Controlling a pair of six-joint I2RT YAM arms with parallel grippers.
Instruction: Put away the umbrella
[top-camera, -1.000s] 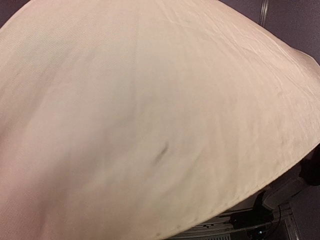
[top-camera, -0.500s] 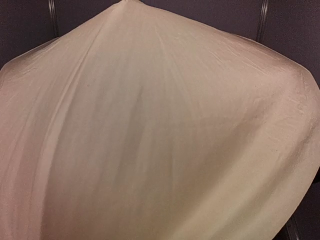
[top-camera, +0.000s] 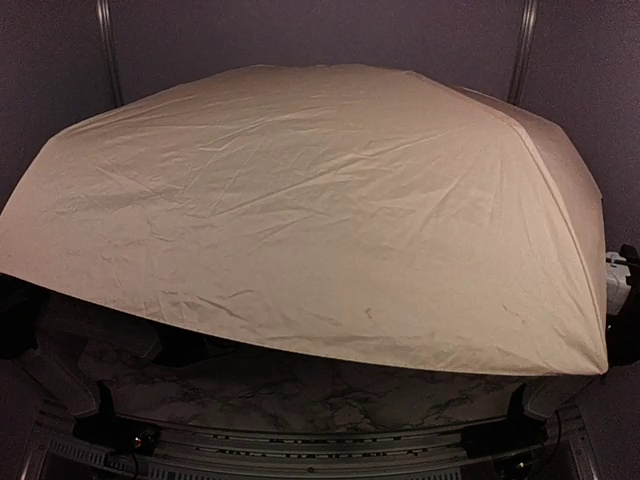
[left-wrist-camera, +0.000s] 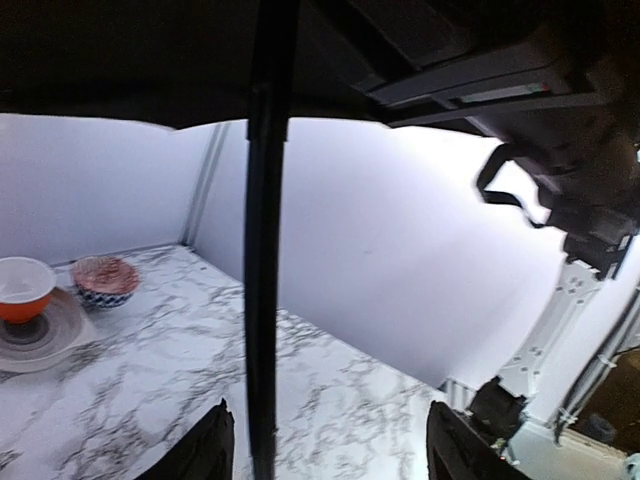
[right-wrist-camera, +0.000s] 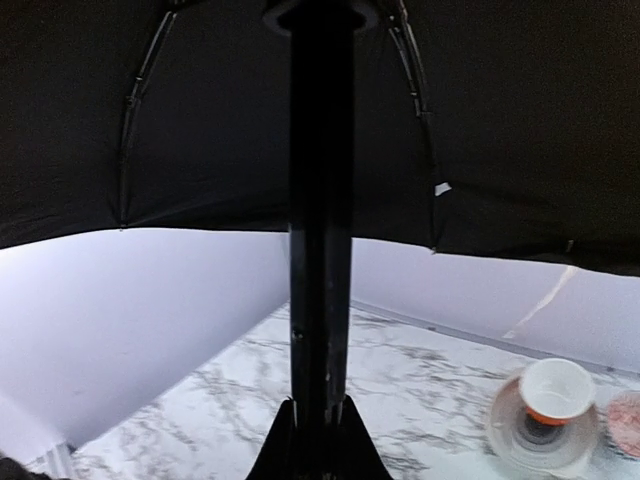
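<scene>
While the open folding umbrella (top-camera: 320, 210) of wrinkled cream-beige fabric spreads over the white, grey-veined marble table (top-camera: 300, 395) and hides the grippers from the overhead camera, we read the key relation from the wrists: its thin dark shaft (right-wrist-camera: 320, 200) rises roughly upright, straight out of the right gripper (right-wrist-camera: 320, 440), whose fingers (right-wrist-camera: 268, 455) pinch it from both sides. That shaft also passes through the left gripper (left-wrist-camera: 325, 445), whose fingers stand wide apart without touching it. So we judge the right arm carries the umbrella and the left is free to work along that axis.
</scene>
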